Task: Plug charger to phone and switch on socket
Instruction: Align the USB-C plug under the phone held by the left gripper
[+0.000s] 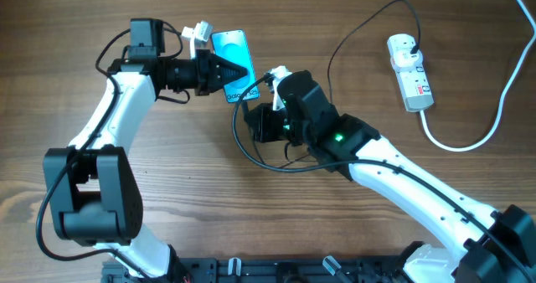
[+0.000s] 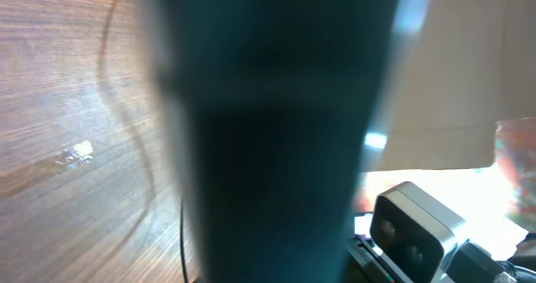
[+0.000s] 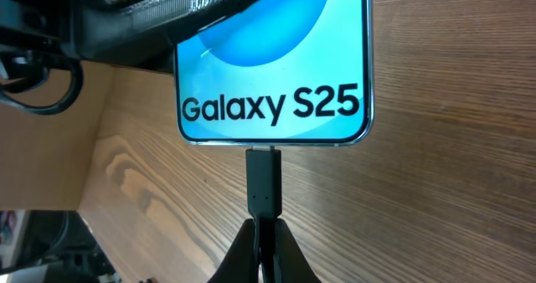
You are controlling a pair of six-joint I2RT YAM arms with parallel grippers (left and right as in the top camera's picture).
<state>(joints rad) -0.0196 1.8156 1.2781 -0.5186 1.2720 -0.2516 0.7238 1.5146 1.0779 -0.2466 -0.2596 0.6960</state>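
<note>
The phone [image 3: 272, 65] is clamped by the left gripper [image 1: 219, 71]. The charger plug [image 3: 262, 182], pinched by the right gripper [image 3: 264, 233], is aligned endwise against its bottom edge.

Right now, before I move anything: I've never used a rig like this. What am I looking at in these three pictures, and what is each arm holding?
You are seeing two robot arms, the left arm and the right arm, at a wooden table. Each ends in a two-finger gripper. The wide picture comes from a fixed camera above the table. The other two come from small cameras on the wrists.

The left gripper is shut on the phone. Its own camera is so close that it shows mostly a dark blur.

The right gripper is shut on the charger at its plug. The tip meets the phone's bottom edge, but I cannot tell whether it is fully in. The black cable runs to the socket, which lies untouched at the far right.
</note>
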